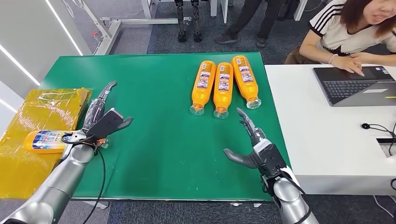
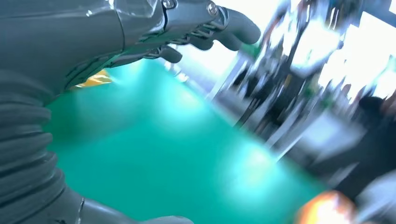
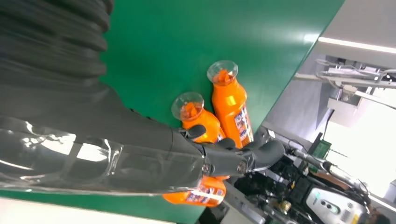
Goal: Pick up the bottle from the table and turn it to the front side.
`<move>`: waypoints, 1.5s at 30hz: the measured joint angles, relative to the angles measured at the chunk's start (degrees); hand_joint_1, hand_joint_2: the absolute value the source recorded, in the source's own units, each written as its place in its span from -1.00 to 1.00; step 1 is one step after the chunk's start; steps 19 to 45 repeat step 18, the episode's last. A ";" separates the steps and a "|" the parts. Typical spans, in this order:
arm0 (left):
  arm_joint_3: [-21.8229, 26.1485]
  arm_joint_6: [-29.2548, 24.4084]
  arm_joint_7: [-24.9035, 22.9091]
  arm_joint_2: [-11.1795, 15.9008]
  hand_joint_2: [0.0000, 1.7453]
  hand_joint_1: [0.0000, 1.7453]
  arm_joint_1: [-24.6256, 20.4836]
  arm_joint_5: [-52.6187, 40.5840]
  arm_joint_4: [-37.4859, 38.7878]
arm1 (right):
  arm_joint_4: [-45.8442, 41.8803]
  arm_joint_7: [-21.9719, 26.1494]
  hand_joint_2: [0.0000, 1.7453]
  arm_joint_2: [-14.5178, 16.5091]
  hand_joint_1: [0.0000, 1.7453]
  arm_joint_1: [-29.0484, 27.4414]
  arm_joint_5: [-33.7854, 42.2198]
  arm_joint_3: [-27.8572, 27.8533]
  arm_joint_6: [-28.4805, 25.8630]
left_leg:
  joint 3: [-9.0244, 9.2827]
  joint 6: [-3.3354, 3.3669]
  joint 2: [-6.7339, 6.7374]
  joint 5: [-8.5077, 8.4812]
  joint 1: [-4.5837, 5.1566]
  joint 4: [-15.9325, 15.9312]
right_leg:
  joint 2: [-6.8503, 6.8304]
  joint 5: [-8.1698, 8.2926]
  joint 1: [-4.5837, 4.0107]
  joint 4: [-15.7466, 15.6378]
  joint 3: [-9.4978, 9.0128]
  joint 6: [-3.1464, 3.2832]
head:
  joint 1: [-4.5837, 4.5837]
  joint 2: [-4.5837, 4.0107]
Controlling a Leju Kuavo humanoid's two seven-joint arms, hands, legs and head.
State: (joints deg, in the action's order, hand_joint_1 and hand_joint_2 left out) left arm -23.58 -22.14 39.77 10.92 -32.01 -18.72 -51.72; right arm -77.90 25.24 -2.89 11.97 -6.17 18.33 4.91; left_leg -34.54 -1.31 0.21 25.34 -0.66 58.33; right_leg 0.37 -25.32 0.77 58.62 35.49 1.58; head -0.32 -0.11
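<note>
Three orange bottles (image 1: 223,86) lie side by side on the green bench (image 1: 159,140), toward its far right part, long axes running roughly away from the robot, caps (image 1: 221,112) pointing back at it, labels up. Right hand (image 1: 250,142) sits just near-side of them, fingers apart, holding nothing, fingertips (image 1: 241,113) aimed at the gap between the middle bottle and the right bottle (image 1: 246,80). Not touching any bottle. In the right wrist view two clear caps (image 3: 187,105) face the camera just past the thumb (image 3: 261,155), so the hand comes at them cap-end on.

Right hand is clearly the nearer one; the bottles lie forward and slightly inward of it. Likely next: reach forward over a bottle body and wrap across the long axis, since a cap-end approach gives little to grip.

Left hand (image 1: 103,122) hovers at the bench's left edge, fingers spread, nothing in it, well apart from the three. Just beside it a fourth orange bottle (image 1: 45,141) lies on a yellow bag (image 1: 28,163), its long axis crosswise. Left wrist view is blurred; the fingers look spread there.

Bench cover is a flat green shiny sheet. White desk (image 1: 322,154) abuts on the right with a laptop (image 1: 357,86) and a seated person (image 1: 348,28). Dark carpet, standing legs and a metal frame behind.
</note>
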 joint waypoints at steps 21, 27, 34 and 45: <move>-0.04 -1.09 -0.99 -15.76 1.00 -1.00 13.54 15.26 -24.21 | -6.71 4.27 1.00 2.37 -1.00 -9.53 3.27 -0.47 -5.96 | -0.09 0.23 -0.13 0.24 0.00 0.02 | -0.13 -0.23 0.00 -0.07 0.00 -0.22 | 0.01 0.00; -0.04 -1.09 -0.99 -15.76 1.00 -1.00 13.54 15.26 -24.21 | -6.71 4.27 1.00 2.37 -1.00 -9.53 3.27 -0.47 -5.96 | -0.09 0.23 -0.13 0.24 0.00 0.02 | -0.13 -0.23 0.00 -0.07 0.00 -0.22 | 0.01 0.00; -0.04 -1.09 -0.99 -15.76 1.00 -1.00 13.54 15.26 -24.21 | -6.71 4.27 1.00 2.37 -1.00 -9.53 3.27 -0.47 -5.96 | -0.09 0.23 -0.13 0.24 0.00 0.02 | -0.13 -0.23 0.00 -0.07 0.00 -0.22 | 0.01 0.00; -0.04 -1.09 -0.99 -15.76 1.00 -1.00 13.54 15.26 -24.21 | -6.71 4.27 1.00 2.37 -1.00 -9.53 3.27 -0.47 -5.96 | -0.09 0.23 -0.13 0.24 0.00 0.02 | -0.13 -0.23 0.00 -0.07 0.00 -0.22 | 0.01 0.00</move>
